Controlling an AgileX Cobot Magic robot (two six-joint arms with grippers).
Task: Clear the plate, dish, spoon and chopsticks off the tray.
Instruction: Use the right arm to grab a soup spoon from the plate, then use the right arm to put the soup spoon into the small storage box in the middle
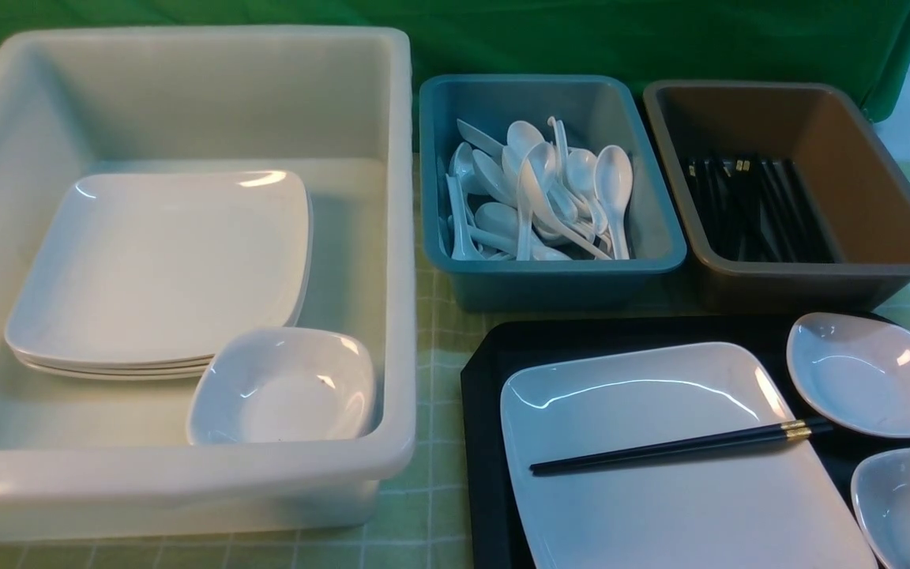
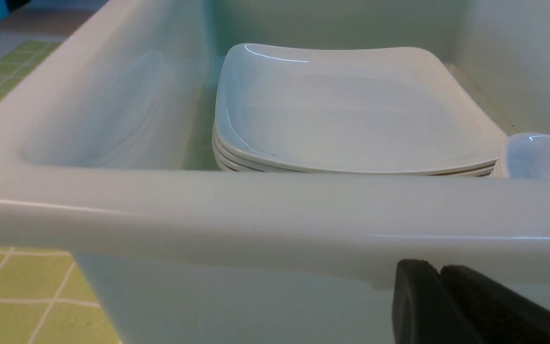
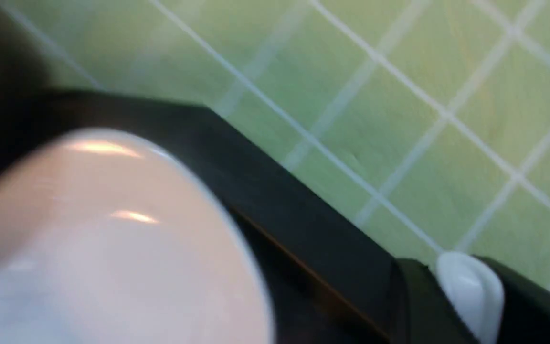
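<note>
The spoon is pinched by its handle in the right gripper, near the rim of the tray and a small dish. The chopsticks lie across the plate on that tray. The left gripper, closed and empty, hangs outside the white tub.

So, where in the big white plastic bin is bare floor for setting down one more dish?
In the white plastic bin, bare floor runs along the right wall, beside the stack of white rectangular plates and behind the small deep white dish. That dish crowds the near right corner.
</note>
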